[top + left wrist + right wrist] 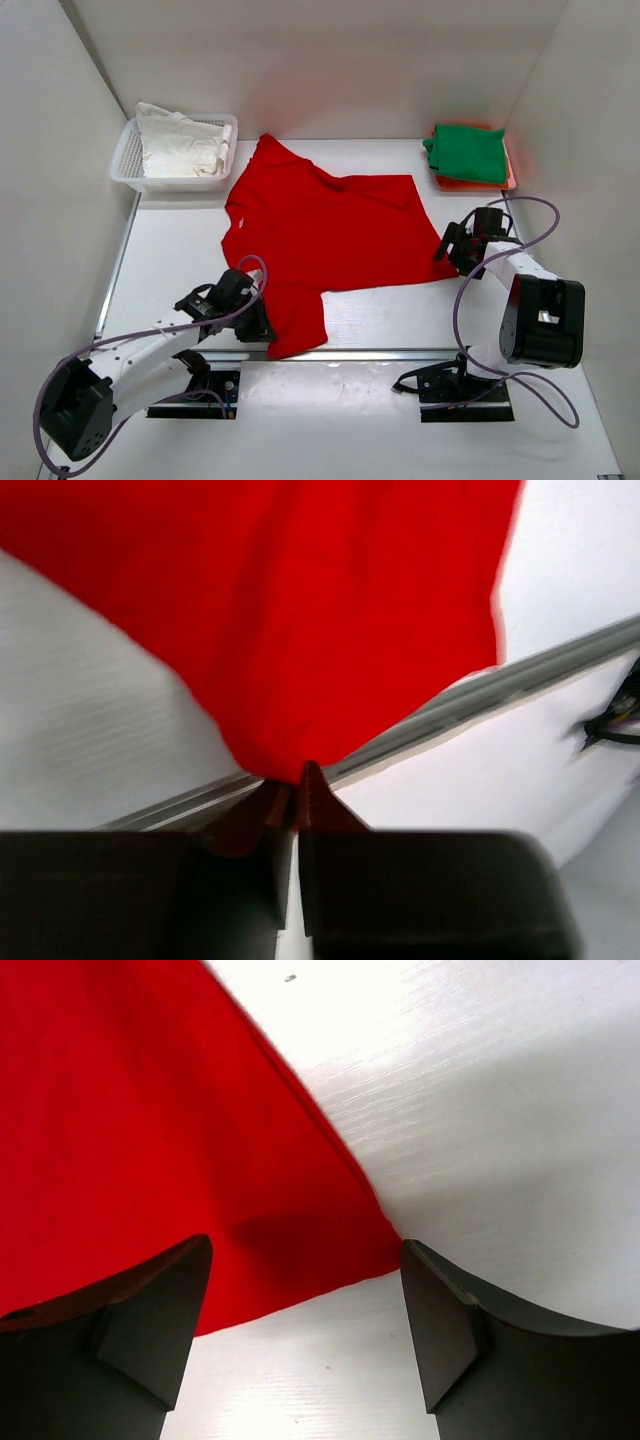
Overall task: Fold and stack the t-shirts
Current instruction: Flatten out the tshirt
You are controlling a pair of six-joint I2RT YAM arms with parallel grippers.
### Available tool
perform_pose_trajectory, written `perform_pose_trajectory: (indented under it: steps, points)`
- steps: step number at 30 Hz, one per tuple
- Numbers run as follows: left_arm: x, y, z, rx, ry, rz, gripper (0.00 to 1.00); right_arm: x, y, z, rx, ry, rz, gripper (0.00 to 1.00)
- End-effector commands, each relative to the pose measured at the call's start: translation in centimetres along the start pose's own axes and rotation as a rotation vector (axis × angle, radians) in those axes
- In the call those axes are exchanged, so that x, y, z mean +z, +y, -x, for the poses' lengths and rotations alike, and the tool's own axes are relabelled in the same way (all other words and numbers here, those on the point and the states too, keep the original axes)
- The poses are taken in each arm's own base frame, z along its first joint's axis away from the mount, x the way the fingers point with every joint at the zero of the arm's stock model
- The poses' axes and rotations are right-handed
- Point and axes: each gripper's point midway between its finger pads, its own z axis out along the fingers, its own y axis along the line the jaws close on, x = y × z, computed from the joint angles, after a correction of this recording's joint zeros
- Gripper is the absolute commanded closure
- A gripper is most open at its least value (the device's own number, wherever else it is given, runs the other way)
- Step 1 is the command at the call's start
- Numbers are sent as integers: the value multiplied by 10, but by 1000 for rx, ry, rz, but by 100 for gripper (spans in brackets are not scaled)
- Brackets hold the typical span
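Red t-shirt [330, 225] edge between left tool [296, 785] tips

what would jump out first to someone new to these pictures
A red t-shirt lies spread across the middle of the table; the left jaws pinch its near corner, the right jaws stand open around its right corner. At the far right, a folded green shirt sits on an orange one.

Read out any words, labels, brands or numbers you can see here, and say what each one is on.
No text can be read in any view.
Red shirt, green shirt, white cloth: plain, no print showing.
Right arm: a small pale patch, perhaps a sticker, too small to read.
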Motion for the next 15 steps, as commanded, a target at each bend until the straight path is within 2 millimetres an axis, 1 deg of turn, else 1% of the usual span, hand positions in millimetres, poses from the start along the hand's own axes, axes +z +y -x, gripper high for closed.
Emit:
perform_pose_trajectory:
  steps: [1,2,3,4,5,6,7,8,9,10,12,14,15]
  points:
    - [0,-22,18,6,-80,-104,100,8,-4,11,8,-33,-23,27]
    - [-2,-27,24,4,-100,-116,100,13,-8,6,0,-4,-46,26]
    - [-9,-36,32,4,-120,-140,100,16,-6,2,-16,19,-83,32]
    - [-9,-36,32,4,-118,-142,100,16,-5,2,-26,21,-81,32]
    - [-13,-39,36,6,-135,-151,100,16,-4,-1,-25,29,-67,32]
    - [-18,-42,41,2,-152,-160,100,15,0,2,-20,24,-37,37]
    - [-24,-46,46,11,-169,-170,100,15,5,0,-15,40,-5,41]
    - [-24,-44,47,10,-175,-168,100,15,6,2,-12,39,-2,43]
    - [-31,-49,51,7,-186,-187,100,14,6,-2,-19,55,-1,54]
    - [-37,-55,55,12,-198,-204,100,14,11,-4,-27,72,29,81]
    - [-45,-58,59,18,-222,-212,100,9,16,-4,-29,82,60,100]
    - [-56,-65,64,32,-247,-242,100,0,19,-1,-38,76,69,100]
    - [-65,-71,68,47,-268,-264,100,-7,21,3,-41,55,74,100]
